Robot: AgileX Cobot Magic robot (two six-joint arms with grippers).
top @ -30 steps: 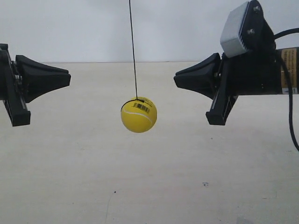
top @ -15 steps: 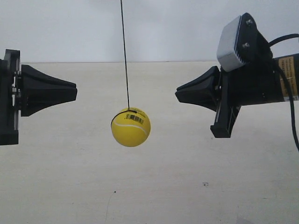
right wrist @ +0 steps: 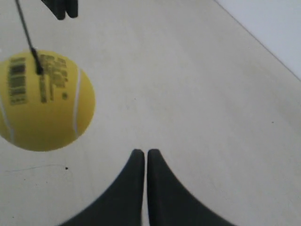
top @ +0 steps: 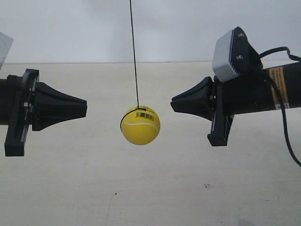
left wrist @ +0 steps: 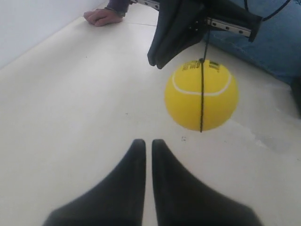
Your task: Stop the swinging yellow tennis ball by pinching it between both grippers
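Observation:
The yellow tennis ball hangs on a thin dark string above the pale table, its barcode sticker facing the exterior camera. My left gripper points at it from the exterior view's left, shut, with a clear gap to the ball. From the other side my right gripper points in, shut, its tip a short way off the ball. Both tips sit slightly higher than the ball's middle. In the left wrist view the ball floats ahead of the shut gripper. The right wrist view has the ball ahead of the shut gripper.
A person's hand rests on the table's far edge and blue jeans show beyond it. A white wall stands behind the table. A black cable loops down from the right arm.
The ball swung toward the exterior view's left and has come back right. My left gripper has pushed in toward the ball. My right gripper has dropped a little and edged inward.

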